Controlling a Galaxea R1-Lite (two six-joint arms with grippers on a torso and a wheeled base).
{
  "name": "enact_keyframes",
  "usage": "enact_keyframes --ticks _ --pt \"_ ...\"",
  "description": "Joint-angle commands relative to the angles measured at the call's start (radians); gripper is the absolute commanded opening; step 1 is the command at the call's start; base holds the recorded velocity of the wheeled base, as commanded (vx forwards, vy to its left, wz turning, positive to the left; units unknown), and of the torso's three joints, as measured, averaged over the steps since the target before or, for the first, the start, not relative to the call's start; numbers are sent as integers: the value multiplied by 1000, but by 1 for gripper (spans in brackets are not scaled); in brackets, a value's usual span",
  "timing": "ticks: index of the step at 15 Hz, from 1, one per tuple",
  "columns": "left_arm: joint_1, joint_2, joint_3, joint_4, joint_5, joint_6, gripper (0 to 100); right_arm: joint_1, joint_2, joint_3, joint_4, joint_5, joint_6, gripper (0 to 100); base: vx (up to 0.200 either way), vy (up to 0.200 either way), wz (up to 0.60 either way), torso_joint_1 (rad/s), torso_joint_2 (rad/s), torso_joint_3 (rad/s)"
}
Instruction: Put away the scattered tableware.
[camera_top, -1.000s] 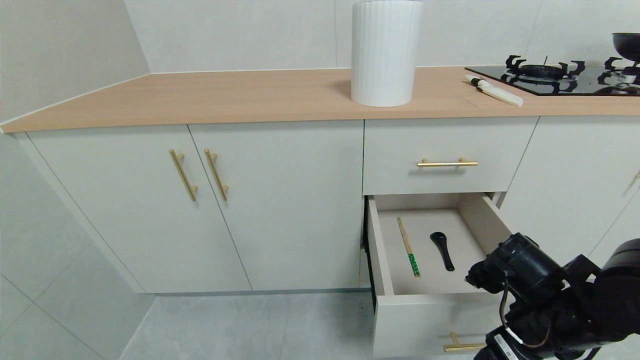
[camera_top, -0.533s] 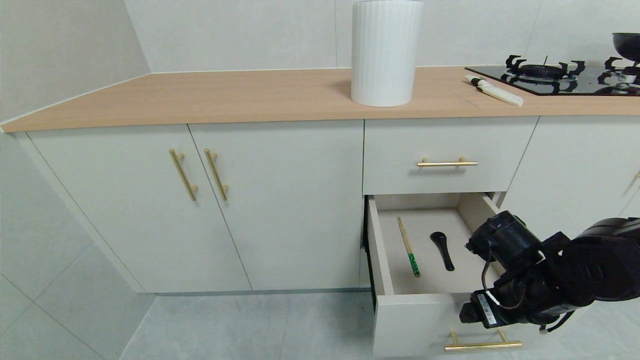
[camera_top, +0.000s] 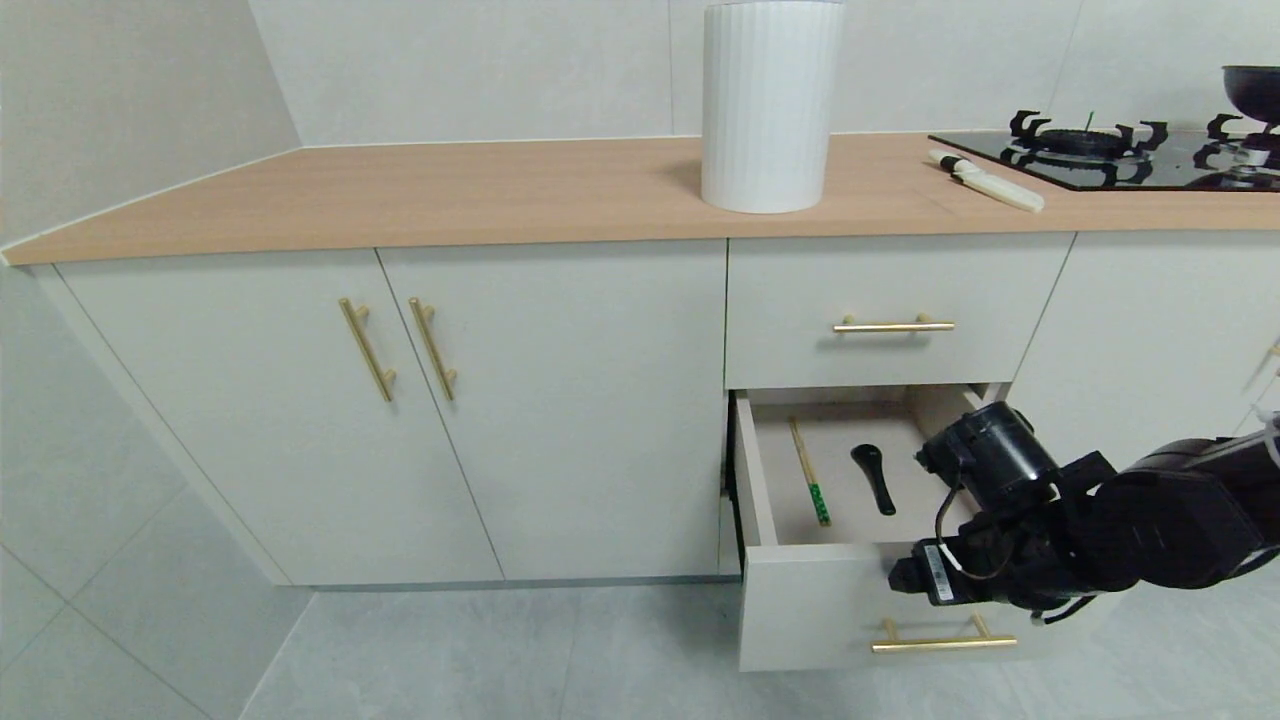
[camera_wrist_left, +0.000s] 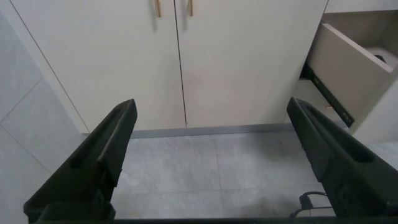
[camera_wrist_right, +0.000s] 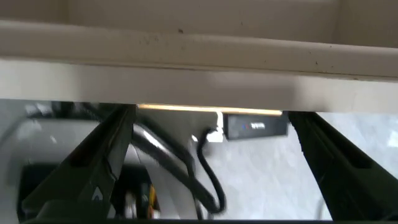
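The lower drawer stands partly open. Inside it lie a pair of chopsticks with green ends and a black spoon. My right gripper is at the drawer's front panel, just above its gold handle. In the right wrist view this gripper is open, its fingers spread wide, with the drawer's front edge close before it. My left gripper is open and holds nothing. It hangs low over the floor facing the cabinet doors, with the drawer's side nearby.
On the wooden counter stand a tall white ribbed cylinder and a white-handled knife beside the gas hob. The upper drawer is closed. Grey tiled floor lies free to the left.
My right arm has moved toward the cabinet against the drawer front. The drawer has slid inward and stands less open than before.
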Motion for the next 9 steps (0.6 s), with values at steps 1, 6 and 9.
enact_keyframes --ticks 1,6,9 --pt "0 0 0 0 0 0 100 -13 46 -4 -42 -1 -1 100 0 0 0 0 0 0" --pt "0 0 0 0 0 0 100 -33 96 -30 -252 -3 -14 100 0 0 0 0 0 0" --pt "0 0 0 0 0 0 100 -39 133 -29 -343 -5 -20 100 0 0 0 0 0 0"
